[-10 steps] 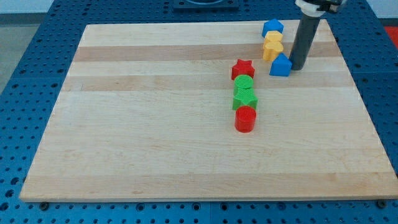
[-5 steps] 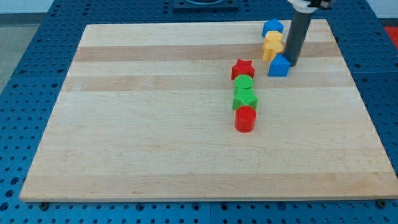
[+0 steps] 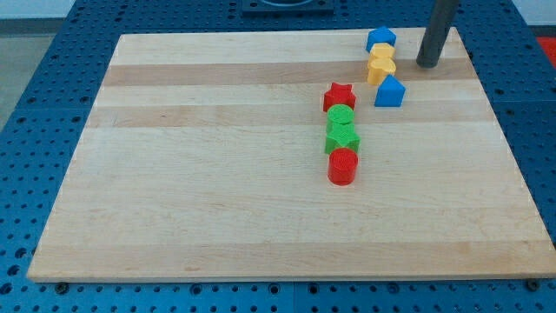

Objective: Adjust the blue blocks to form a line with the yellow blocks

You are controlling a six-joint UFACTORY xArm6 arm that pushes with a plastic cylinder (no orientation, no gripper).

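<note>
Near the board's top right, a blue block (image 3: 380,39) with a peaked top stands uppermost. Below it are two yellow blocks, one (image 3: 381,55) above the other (image 3: 380,71), touching in a short column. A second blue block (image 3: 390,91), also peaked, sits just below and slightly right of the lower yellow one. My tip (image 3: 426,64) is to the right of the yellow blocks, apart from all of them, near the board's right edge.
A column stands at mid-board: a red star (image 3: 340,96), a green round block (image 3: 341,116), a green star-like block (image 3: 342,137), and a red cylinder (image 3: 343,166). The wooden board (image 3: 217,174) lies on a blue perforated table.
My tip was against the right side of the lower blue block; it has moved up and to the right, away from it. The blue block shifted very slightly left.
</note>
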